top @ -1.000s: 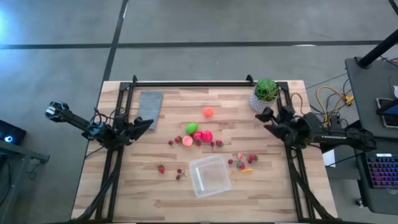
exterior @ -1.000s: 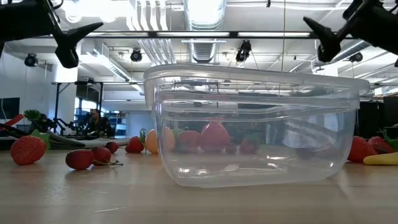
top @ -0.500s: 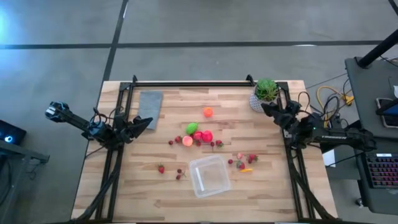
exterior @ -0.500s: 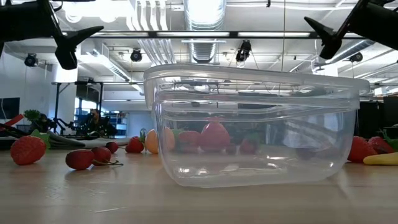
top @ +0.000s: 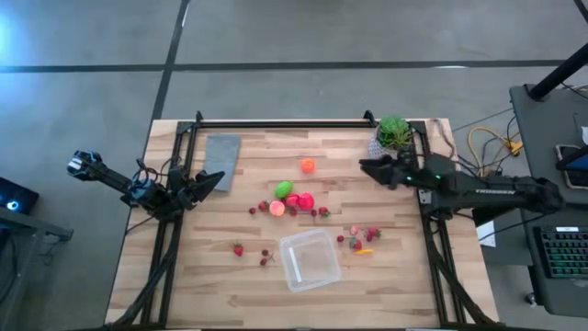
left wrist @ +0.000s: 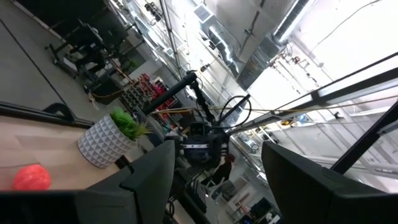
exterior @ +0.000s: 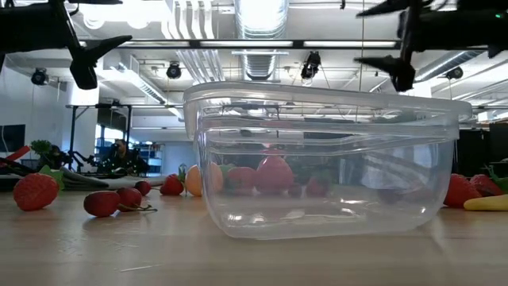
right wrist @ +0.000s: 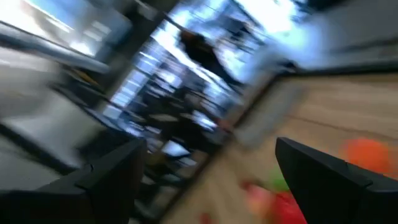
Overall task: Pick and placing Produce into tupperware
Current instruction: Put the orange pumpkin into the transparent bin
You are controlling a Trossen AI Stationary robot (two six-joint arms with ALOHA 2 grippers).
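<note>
Reaching in from the right edge of the high view, the right tool [top: 366,165] is spread wide and empty. Nearest produce is the orange piece [top: 308,165], straight to its left; the tub [top: 310,259] sits lower centre. The left tool [top: 217,178] waits part-open, empty.

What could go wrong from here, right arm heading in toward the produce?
1. The right tool is open, beside the potted plant; a wide swing might clip it.
2. The green, pink and red pieces sit bunched together, so gripping one may scatter the rest.
3. The clear tupperware is light and empty, with small berries close by; a low pass could shove it.
</note>
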